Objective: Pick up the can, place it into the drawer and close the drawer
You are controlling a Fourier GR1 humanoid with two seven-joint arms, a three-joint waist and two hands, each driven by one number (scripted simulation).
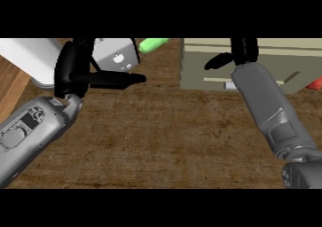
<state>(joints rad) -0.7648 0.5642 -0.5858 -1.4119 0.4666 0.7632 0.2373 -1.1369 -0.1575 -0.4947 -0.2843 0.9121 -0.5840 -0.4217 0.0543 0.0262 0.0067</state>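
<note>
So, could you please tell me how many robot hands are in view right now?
2: the left hand at the upper left, the right hand at the upper right over the drawer unit.

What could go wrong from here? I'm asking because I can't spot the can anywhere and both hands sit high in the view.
1. No can shows in the head view, so whether the right hand over the drawer unit holds it cannot be told; a release there might miss.
2. The right forearm hides part of the unit's front, so closing would be hard to judge.
3. The left hand is near a grey object and could nudge it.
</note>
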